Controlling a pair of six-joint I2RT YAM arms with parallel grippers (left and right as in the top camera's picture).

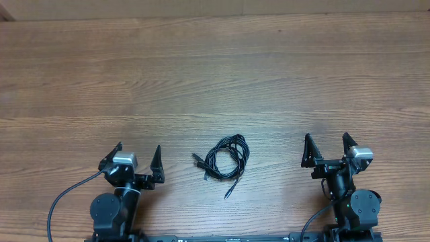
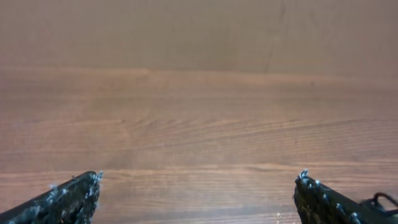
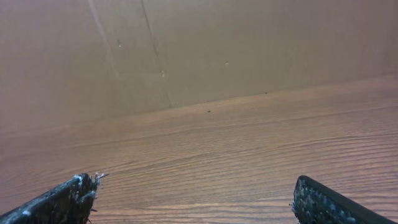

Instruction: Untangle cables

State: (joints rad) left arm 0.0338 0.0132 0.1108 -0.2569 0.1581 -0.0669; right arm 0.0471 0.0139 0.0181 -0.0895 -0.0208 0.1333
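The cables [image 1: 226, 158] lie as one tangled coil of thin black cords on the wooden table, near the front edge between the two arms, with loose plug ends sticking out to the left and toward the front. My left gripper [image 1: 139, 153] is open and empty, well left of the coil. My right gripper [image 1: 328, 144] is open and empty, well right of it. A small loop of the cables shows at the right edge of the left wrist view [image 2: 384, 200]. The right wrist view shows only bare wood between its fingers [image 3: 196, 190].
The wooden table [image 1: 215, 74] stretches far beyond the coil. A plain brown wall [image 3: 186, 43] rises at the table's far edge. Thick black arm cables hang at the front by each base [image 1: 64, 202].
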